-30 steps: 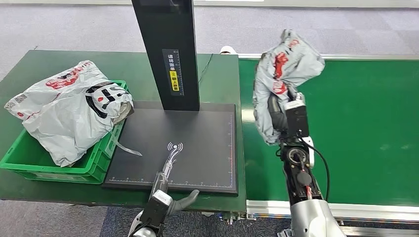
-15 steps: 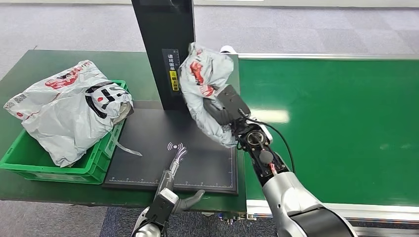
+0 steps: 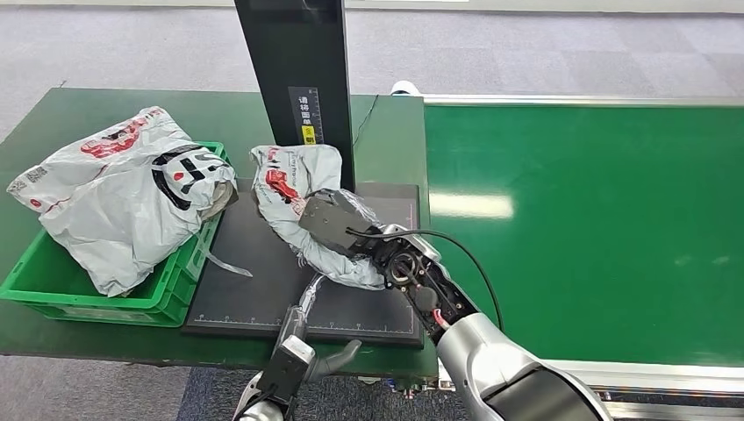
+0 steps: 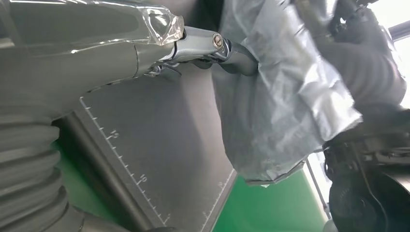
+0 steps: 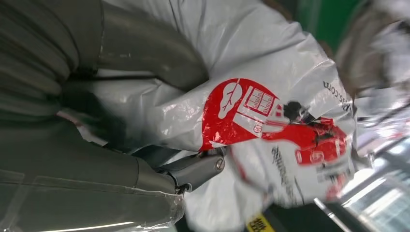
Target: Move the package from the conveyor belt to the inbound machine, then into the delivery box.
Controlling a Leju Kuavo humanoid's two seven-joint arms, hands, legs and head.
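Close behind our right hand (image 5: 121, 145) we see its thick grey thumb and fingers closed around the package (image 5: 270, 121), a crinkled grey-white plastic mailer. A red printed graphic with small dark lettering covers the bag's middle. A yellow label (image 5: 261, 223) peeks out just beside the bag's edge.

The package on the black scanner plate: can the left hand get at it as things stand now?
Probably yes. The left hand is at the plate's near edge, its fingers already by the package. Nothing lies between them, but the right hand holds the package.
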